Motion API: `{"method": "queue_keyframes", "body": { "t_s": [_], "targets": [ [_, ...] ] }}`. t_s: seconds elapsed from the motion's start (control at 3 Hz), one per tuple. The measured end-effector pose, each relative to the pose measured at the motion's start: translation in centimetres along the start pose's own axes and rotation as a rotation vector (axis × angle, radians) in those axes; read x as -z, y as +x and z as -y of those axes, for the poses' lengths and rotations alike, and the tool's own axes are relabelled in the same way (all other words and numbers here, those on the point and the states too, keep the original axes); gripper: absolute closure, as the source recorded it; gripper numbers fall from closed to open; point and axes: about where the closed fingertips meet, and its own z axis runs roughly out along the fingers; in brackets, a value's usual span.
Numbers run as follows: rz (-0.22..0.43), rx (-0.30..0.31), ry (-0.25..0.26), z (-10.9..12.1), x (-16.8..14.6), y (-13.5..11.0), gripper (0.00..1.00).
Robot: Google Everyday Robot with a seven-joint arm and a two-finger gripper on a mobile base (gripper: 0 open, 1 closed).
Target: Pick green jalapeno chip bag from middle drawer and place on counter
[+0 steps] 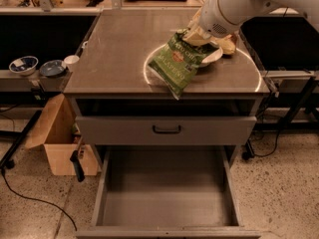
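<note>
The green jalapeno chip bag (178, 62) hangs tilted over the counter (119, 54), its lower corner reaching the counter's front edge. My gripper (195, 36) is opening at the bag's upper end, above the right half of the counter. The white arm comes in from the upper right. The middle drawer (167, 190) is pulled wide open below, and its grey floor shows nothing in it.
A closed drawer front with a black handle (167, 130) sits above the open drawer. A white plate (212, 57) and a tan object lie under the arm on the counter. Bowls (23, 63) stand on a shelf at left. A cardboard box (60, 143) stands on the floor at left.
</note>
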Motion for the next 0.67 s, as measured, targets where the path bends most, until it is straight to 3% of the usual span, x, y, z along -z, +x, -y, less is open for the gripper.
{"method": "queue_keyframes", "body": {
  "t_s": [0.67],
  "targets": [
    [0.0,0.0,0.0,0.0,-0.01,0.0,0.35]
  ]
}}
